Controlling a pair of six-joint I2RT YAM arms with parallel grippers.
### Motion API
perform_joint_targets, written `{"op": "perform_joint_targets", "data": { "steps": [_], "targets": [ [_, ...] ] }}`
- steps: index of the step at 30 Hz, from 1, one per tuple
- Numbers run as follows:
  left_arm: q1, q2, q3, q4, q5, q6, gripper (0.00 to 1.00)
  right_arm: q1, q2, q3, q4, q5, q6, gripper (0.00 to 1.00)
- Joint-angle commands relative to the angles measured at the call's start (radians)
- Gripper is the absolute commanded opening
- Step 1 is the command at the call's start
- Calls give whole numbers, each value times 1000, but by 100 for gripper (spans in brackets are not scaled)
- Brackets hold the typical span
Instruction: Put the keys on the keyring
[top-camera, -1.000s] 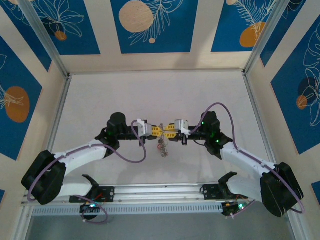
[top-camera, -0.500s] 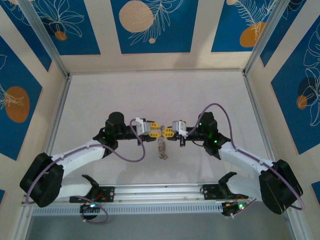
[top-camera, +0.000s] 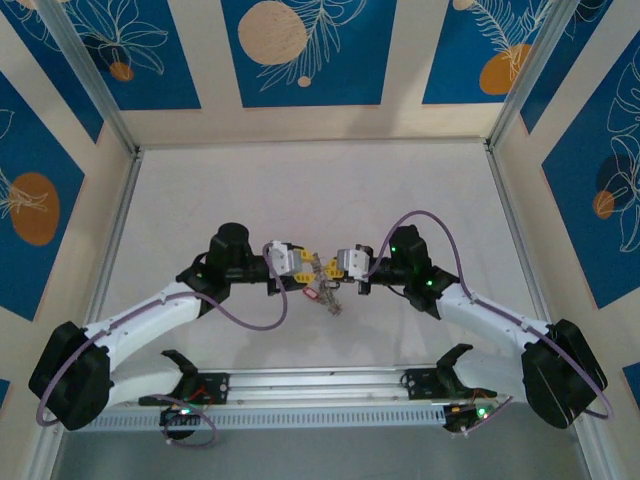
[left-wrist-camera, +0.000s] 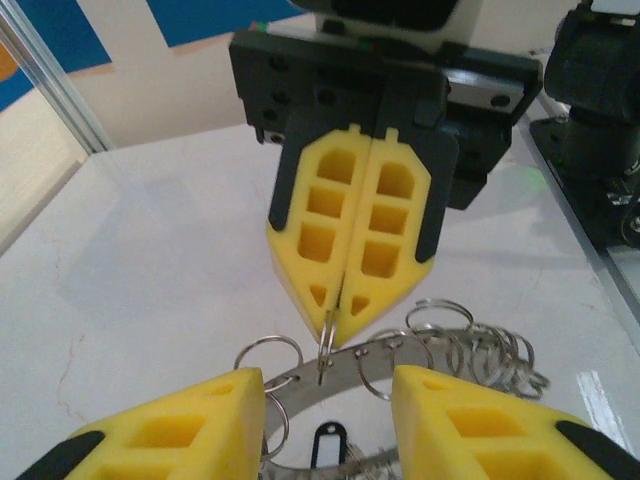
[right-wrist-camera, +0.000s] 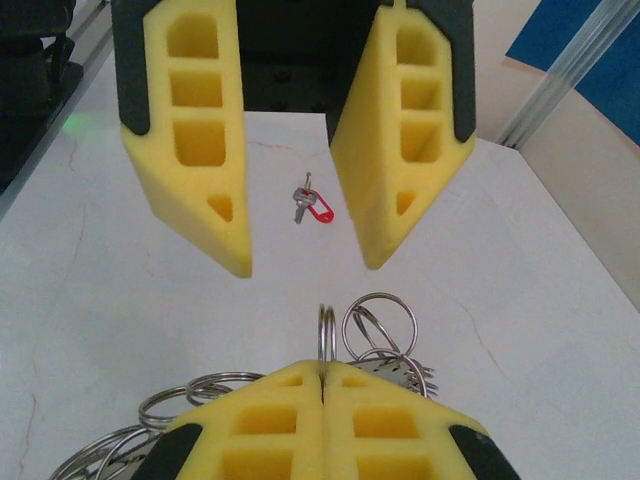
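Two grippers met nose to nose over the middle of the white table (top-camera: 300, 190).

The right gripper (right-wrist-camera: 322, 378) was clenched, its two yellow fingers pressed flat together. It pinched one thin split ring (right-wrist-camera: 325, 330) that stood upright out of the fingertips. In the left wrist view the same right gripper (left-wrist-camera: 335, 322) pointed downward, and the pinched split ring (left-wrist-camera: 325, 345) passed through a hole in the keyring (left-wrist-camera: 350, 358).

The left gripper (right-wrist-camera: 308, 262) was released. Its two fingers stood apart with nothing between them, facing the right gripper and just beyond the pinched ring.

There was one keyring, a flat grey metal band that hung from the right gripper's pinch, just under the two sets of fingertips. In the top view it showed as a small dangling cluster (top-camera: 328, 298) between the arms. More split rings hung along the band. At least six could be made out, but those bunched at the right end (left-wrist-camera: 490, 355) overlapped too much for an exact count.

One key (right-wrist-camera: 310, 207) could be counted, silver with a red tag attached. It lay flat on the table apart from the keyring, on the left gripper's side. From above it appeared as a red fleck (top-camera: 312, 294) just beside the hanging cluster.
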Motion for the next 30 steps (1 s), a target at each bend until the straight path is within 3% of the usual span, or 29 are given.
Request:
{"op": "perform_joint_targets", "data": {
  "steps": [1, 15, 19, 22, 26, 30],
  "targets": [
    [-9, -12, 32, -65, 6, 47, 38, 8, -4, 53, -16, 2, -37, 0],
    [-63, 46, 94, -120, -78, 152, 30, 33, 11, 93, -88, 5, -53, 0],
    [-88, 64, 110, -160, -104, 195, 20, 38, 10, 103, -104, 6, -58, 0],
    [-97, 69, 116, -175, -116, 211, 1, 38, 9, 105, -108, 10, -59, 0],
    [-99, 66, 121, -186, -170, 203, 0, 19, -1, 89, -75, -31, -18, 0],
    [-97, 36, 91, -117, -161, 169, 0, -27, -15, 21, 77, -122, 101, 3]
  ]
}}
